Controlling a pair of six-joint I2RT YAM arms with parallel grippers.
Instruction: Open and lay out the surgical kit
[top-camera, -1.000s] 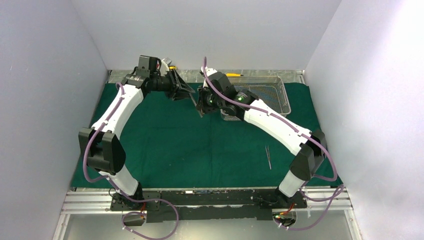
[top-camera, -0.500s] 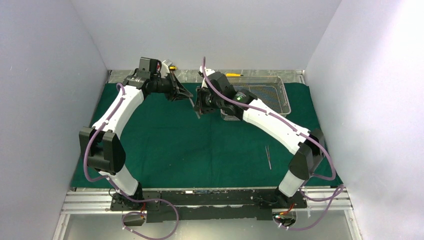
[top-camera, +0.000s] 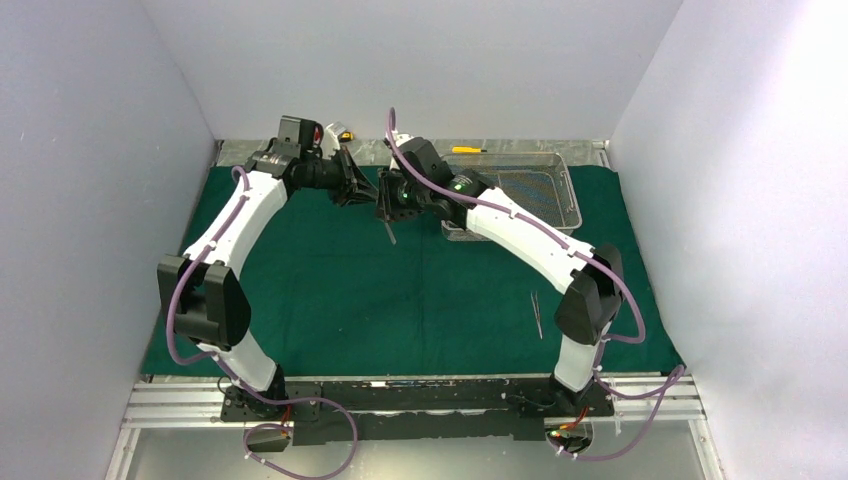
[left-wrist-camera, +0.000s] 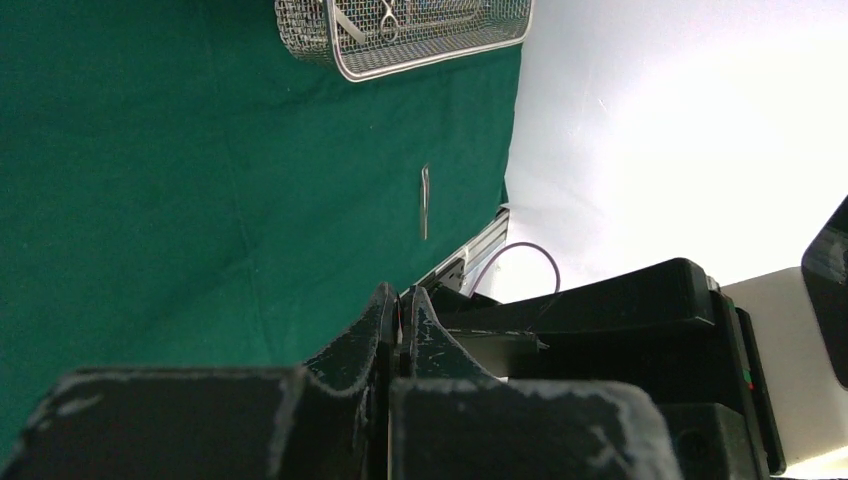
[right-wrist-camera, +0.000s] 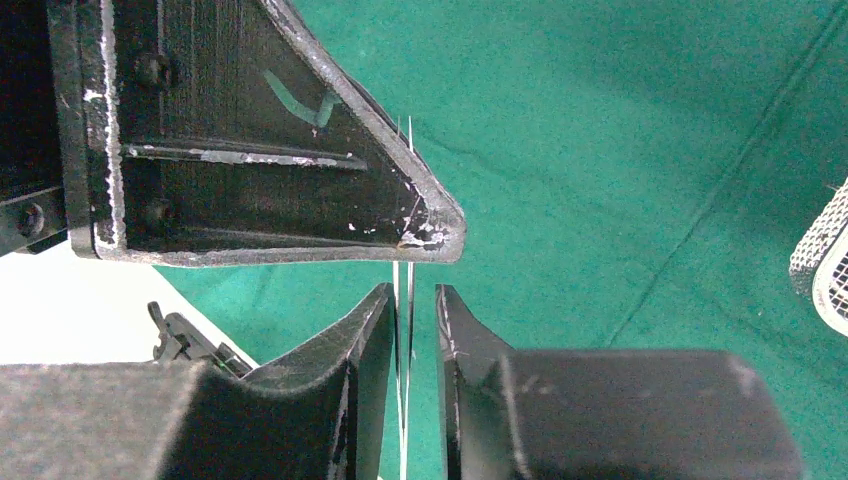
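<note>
Tweezers (top-camera: 390, 236) from the surgical kit hang in the air just left of the wire-mesh tray (top-camera: 572, 190), above the green cloth (top-camera: 330, 290). A second ago the right gripper (right-wrist-camera: 412, 292) was clamped on them. Now the left gripper (left-wrist-camera: 403, 297) has clenched on them and the right jaws have parted, with the blades standing loose between them. It looks to me like a brief hold by the left while the right regrips, leaving the right arm to lay them out. Another pair (top-camera: 538, 315) lies on the cloth, nearer than the tray.
</note>
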